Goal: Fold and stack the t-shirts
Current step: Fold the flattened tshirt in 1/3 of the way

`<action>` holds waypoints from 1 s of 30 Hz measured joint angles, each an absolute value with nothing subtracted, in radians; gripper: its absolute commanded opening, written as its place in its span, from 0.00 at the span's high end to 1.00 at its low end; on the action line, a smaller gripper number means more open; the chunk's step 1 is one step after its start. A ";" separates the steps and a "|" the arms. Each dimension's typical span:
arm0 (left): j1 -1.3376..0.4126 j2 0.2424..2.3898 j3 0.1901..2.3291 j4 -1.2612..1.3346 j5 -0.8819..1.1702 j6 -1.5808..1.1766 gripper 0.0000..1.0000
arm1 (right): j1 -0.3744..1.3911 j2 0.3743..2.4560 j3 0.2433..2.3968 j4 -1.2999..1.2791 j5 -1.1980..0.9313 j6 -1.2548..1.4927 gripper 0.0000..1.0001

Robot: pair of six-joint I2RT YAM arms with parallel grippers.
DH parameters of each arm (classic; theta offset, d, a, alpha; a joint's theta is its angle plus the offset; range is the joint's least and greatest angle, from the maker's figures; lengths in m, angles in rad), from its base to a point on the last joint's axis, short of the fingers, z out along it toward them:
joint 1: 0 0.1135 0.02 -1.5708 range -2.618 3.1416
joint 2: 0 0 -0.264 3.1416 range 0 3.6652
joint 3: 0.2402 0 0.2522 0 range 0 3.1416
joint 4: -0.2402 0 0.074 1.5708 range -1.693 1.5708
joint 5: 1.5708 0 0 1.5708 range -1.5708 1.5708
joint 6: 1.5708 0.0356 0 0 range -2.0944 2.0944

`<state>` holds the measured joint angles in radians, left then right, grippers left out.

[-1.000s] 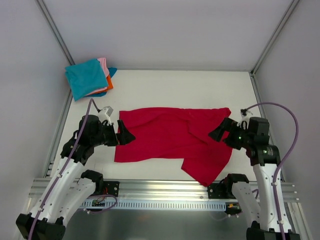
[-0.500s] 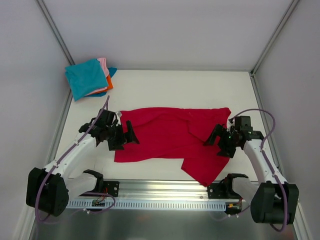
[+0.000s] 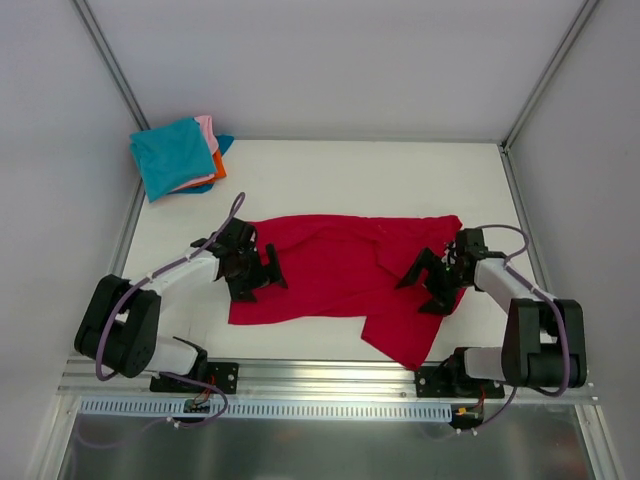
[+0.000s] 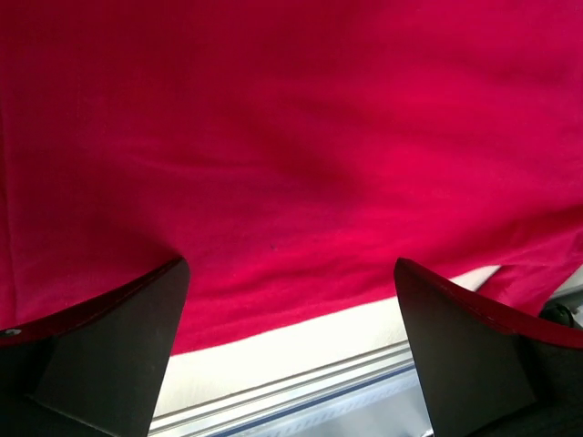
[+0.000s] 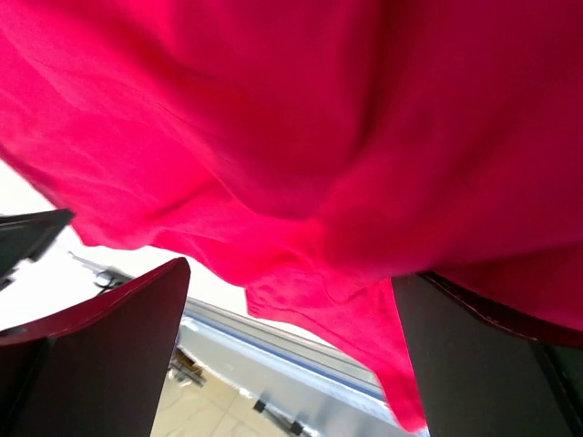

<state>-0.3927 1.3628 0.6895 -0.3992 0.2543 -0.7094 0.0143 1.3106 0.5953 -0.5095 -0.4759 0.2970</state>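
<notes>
Where the jaws stand: with both pairs spread wide and nothing between them, the left gripper [image 3: 262, 272] sits low over the left end of the large, plain bright red cloth t-shirt [image 3: 330, 275], and the right gripper [image 3: 428, 279] sits low over its right end.
Left jaws, close up: the left gripper [image 4: 290, 350] frames flat red cloth, whose near hem runs across just ahead of the dark fingers [image 4: 109, 350], with a strip of white tabletop [image 4: 273, 355] beyond it.
Right jaws, close up: the right gripper [image 5: 290, 350] faces bunched, rumpled red cloth hanging close to the lens; whether the fingers [image 5: 100, 346] touch it I cannot tell.
Long axis: the red t-shirt lies lengthwise left to right across the white tabletop [image 3: 350, 185], so each arm has its own end nearest; neither needs to reach across.
Uneven side: the right part is doubled over and trails toward the near edge, while the left part lies flat.
Judgement: the coming move likely turns on both jaws closing on opposite ends at once.
Stack: a pile of folded teal, pink, orange and blue cloth t-shirts [image 3: 180, 155] rests in the far left corner, well apart, nearer the left arm.
</notes>
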 measured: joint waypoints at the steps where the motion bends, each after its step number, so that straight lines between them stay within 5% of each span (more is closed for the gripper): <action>1: -0.396 1.382 0.690 -0.391 0.248 -0.714 0.01 | 0.017 1.331 0.604 -0.499 -0.487 0.303 0.01; 30: -0.338 1.816 1.118 -0.445 0.300 -0.731 0.01 | 0.031 1.734 0.967 -0.495 -0.563 0.347 0.00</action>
<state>-0.3382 1.8160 1.1179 -0.4454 0.3000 -0.7311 0.0307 1.7340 0.9668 -0.4950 -0.5629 0.3466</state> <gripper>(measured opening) 0.985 0.993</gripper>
